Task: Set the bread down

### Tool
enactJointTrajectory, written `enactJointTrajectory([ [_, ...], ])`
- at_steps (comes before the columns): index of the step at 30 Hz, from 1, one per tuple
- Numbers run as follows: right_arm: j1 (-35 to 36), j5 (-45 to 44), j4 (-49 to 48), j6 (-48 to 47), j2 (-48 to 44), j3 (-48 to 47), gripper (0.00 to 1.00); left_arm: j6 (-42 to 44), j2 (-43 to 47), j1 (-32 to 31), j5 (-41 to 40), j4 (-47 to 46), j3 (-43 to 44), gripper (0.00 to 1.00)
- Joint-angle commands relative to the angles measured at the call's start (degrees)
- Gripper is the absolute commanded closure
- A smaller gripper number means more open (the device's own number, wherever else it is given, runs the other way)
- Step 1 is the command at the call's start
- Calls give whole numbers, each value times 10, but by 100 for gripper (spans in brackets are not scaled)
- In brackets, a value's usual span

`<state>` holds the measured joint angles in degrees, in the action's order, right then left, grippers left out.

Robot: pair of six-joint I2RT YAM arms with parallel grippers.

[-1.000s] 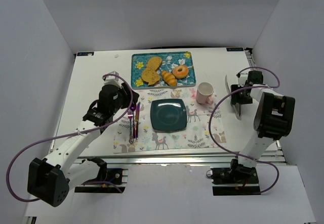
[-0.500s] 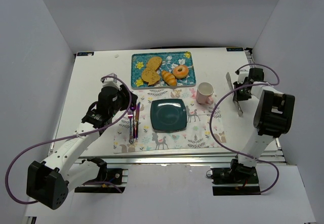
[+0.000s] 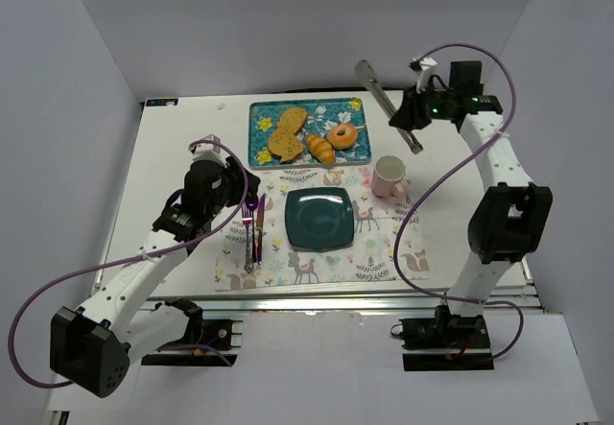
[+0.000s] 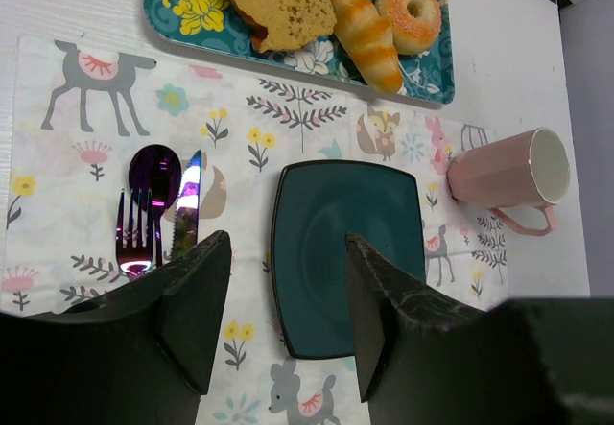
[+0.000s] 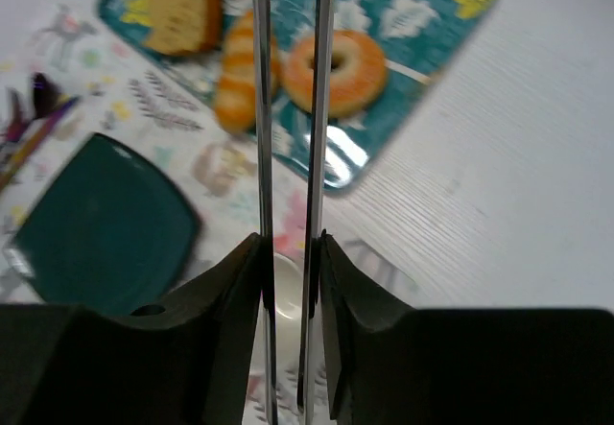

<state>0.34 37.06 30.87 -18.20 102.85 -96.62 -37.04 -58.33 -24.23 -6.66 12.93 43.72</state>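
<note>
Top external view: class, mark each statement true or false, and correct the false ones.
1. The dark square plate has nothing on it. True.
2. The right tool grips metal tongs. True.
3. The pink mug stands on the tray. False: it sits off the tray, on the placemat to the right of the plate.
4. The bread lies on the plate. False: it lies on the tray, next to a browner slice.
5. The left tool is shut. False: its jaws stand open and hold nothing.
</note>
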Motion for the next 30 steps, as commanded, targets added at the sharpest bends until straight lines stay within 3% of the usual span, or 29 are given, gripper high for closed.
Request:
enactJointTrajectory([
  [1, 41, 71, 22, 67, 35, -55, 65, 0, 6, -1, -7, 18, 29, 40],
  [8, 115, 110, -41, 177, 95, -101, 64, -20, 1, -1, -16, 26, 41, 40],
  [15, 135, 122, -92, 290, 172, -139, 63, -44, 16, -2, -33, 28, 36, 40],
  [23, 148, 63, -169, 431, 214, -143, 63, -52, 10, -1, -40, 41, 37, 40],
  [30, 152, 18, -171, 477, 231, -134, 60, -52, -5, -2, -42, 39, 41, 40],
])
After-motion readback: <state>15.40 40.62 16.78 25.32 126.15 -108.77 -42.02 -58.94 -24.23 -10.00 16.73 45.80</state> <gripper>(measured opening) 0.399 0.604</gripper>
